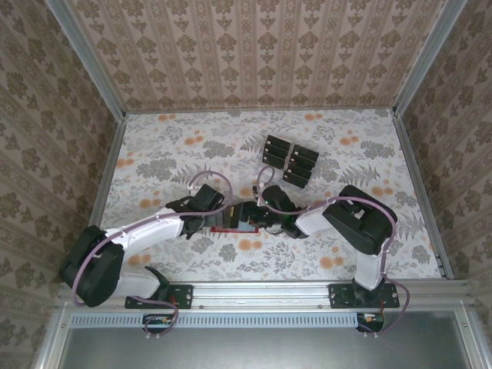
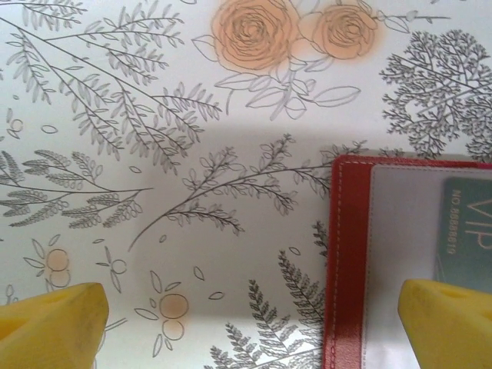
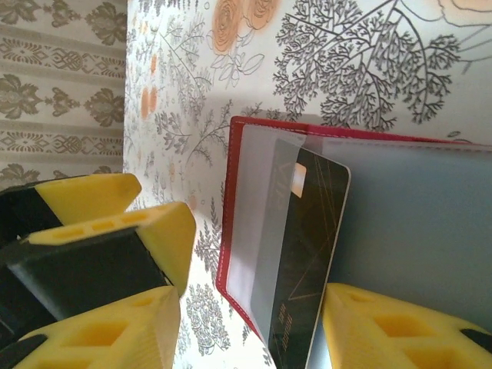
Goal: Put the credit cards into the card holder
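Note:
The red card holder (image 1: 228, 226) lies open on the table between both grippers. In the right wrist view a black credit card (image 3: 311, 254) stands partly inside the holder's (image 3: 231, 254) clear pocket. My right gripper (image 3: 254, 330) is open around the card, its fingers wider apart than the card. My left gripper (image 2: 254, 330) is wide open and low over the table. Its right finger (image 2: 450, 323) sits above the card holder's (image 2: 350, 261) clear pocket, where a card marked VIP (image 2: 469, 231) shows through. Several more black credit cards (image 1: 290, 160) lie grouped farther back.
The two grippers (image 1: 209, 201) (image 1: 257, 214) are close together at mid-table, over the floral cloth. Patterned walls enclose the table on three sides. Yellow and black fingers of the other gripper (image 3: 115, 231) stand just left of the holder in the right wrist view.

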